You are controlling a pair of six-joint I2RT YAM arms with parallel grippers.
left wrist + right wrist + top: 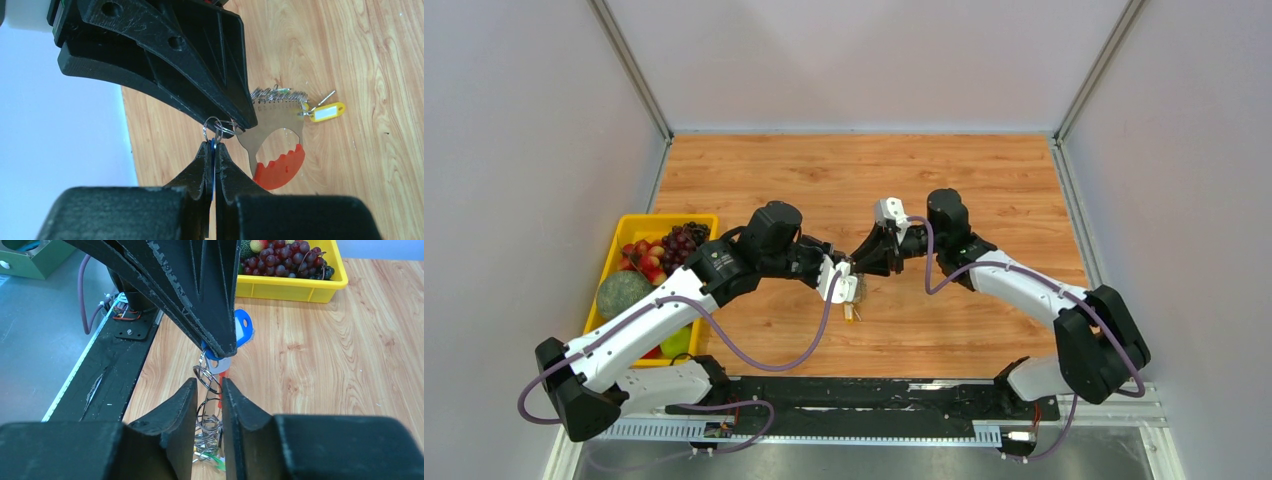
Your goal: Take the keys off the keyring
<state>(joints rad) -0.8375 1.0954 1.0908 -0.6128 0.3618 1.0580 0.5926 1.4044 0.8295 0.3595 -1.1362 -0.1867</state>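
The keyring [274,131], a flat silver plate with a curved red clip [281,166] and a row of small rings, hangs above the table. A yellow-headed key [326,111] dangles from it, and a green one [214,459] shows low down. My left gripper [214,146] is shut on the blue-headed key [243,329], whose small ring [214,129] links to the keyring. My right gripper [208,385] meets it tip to tip, jaws narrowly apart on either side of that ring [207,378]. From above, both grippers [849,285] [860,262] meet over the keys [852,312].
A yellow tray [639,222] of grapes and other fruit stands at the table's left edge. A black rail [100,375] runs along the near edge, with a green box [30,260] beyond it. Grey walls enclose the wooden table [984,180].
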